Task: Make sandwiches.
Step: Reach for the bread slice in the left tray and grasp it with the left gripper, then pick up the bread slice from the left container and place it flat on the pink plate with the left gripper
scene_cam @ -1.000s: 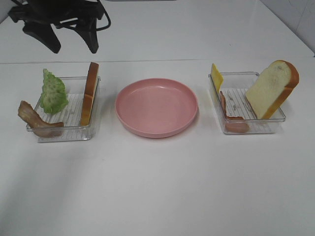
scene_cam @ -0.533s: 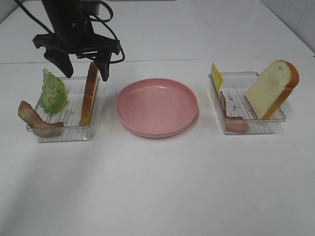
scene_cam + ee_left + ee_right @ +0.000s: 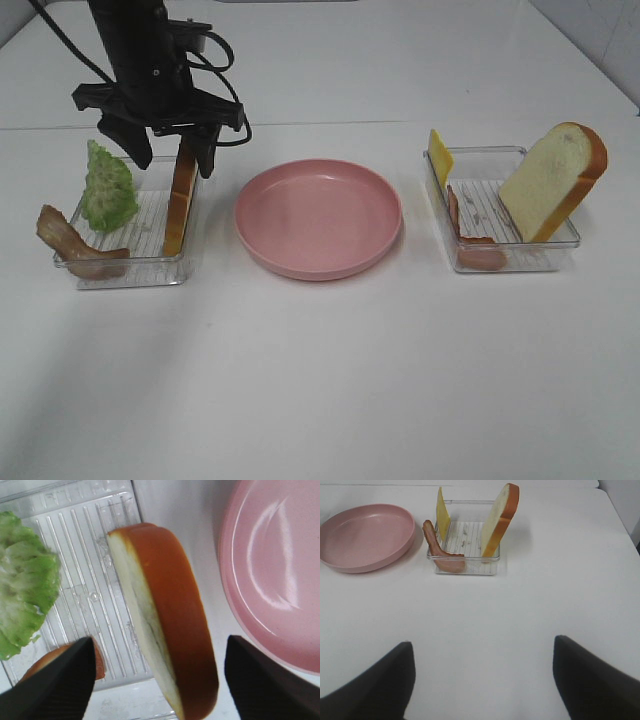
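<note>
Wide open, the left claw [image 3: 168, 158] hangs directly above the white, brown-crusted toy bread slice [image 3: 180, 205] standing on edge, one jaw either side of its flat faces.

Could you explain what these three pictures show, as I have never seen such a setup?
This is a two-armed robot making toy sandwiches. One camera looks down from above; two ride on the wrists. The left claw hangs open astride a bread slice in the left tray, beside lettuce and a bacon strip, gripping nothing. The right claw is open above the table. The right tray holds cheese, another bacon strip and a second bread slice. A pink plate sits between the trays.
</note>
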Tool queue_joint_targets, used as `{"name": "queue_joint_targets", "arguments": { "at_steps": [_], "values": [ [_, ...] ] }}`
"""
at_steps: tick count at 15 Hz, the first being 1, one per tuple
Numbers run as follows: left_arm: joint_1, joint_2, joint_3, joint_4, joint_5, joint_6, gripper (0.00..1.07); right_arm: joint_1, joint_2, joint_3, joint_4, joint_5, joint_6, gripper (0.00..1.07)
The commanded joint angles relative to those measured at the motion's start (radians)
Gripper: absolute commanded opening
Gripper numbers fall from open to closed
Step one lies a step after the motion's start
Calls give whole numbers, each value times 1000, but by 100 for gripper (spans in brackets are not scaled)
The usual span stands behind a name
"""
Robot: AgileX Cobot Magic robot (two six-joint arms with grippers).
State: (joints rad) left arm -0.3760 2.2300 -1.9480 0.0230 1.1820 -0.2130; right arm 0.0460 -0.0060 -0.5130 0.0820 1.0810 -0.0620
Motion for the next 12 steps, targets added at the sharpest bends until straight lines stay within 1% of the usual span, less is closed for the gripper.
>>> {"name": "queue_joint_targets", "arguments": {
  "at_steps": [1,2,3,4,5,6,7,9,12],
  "values": [
    [-4,2,-4,40,-21,-10,49,-5,-13,2,4,-5,-2,73],
    [-4,2,-4,43,-20,-10,40,-5,-13,2,4,-5,-2,73],
    [-4,2,-4,43,-17,-10,34,-5,-13,2,4,-5,-2,73],
    [-4,2,-4,43,-16,-10,20,-5,-13,2,4,-5,-2,73],
    [-4,2,-4,46,-16,-10,15,-5,-13,2,4,-5,-2,73],
    [1,2,-4,46,-17,-10,5,-5,-13,2,4,-5,-2,73],
    [4,2,-4,46,-17,-10,0,-5,-13,2,4,-5,-2,73],
    [4,-3,-4,46,-11,-10,0,-5,-13,2,4,-5,-2,73],
    [4,-62,-4,43,5,1,0,-5,-13,2,4,-5,-2,73]
  ]
}}
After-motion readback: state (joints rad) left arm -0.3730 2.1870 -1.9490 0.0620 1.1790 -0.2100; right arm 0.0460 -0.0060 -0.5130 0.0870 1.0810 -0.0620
